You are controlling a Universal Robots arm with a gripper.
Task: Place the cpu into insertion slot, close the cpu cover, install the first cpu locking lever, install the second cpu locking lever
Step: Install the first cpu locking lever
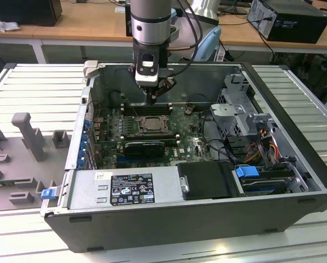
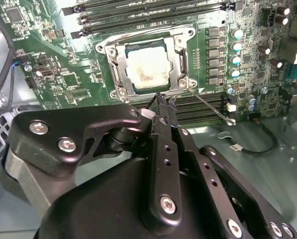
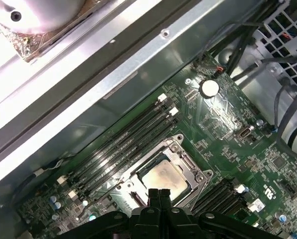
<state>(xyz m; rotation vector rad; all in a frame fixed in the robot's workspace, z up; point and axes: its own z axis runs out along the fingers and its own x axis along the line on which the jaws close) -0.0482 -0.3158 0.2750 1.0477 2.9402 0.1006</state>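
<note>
One pincer point(image 2: 163, 101) at cpu cover point(image 2: 121, 67) edge

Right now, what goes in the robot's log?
cpu: seated | cpu cover: closed | tool: shut, at cover edge | locking lever: sticking out

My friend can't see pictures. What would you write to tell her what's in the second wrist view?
A pale square cpu sits on a green motherboard, framed by the silver cpu cover lying flat around it. The black gripper, fingers together, points at the cover's edge, beside a thin metal lever sticking out from its corner.
</note>
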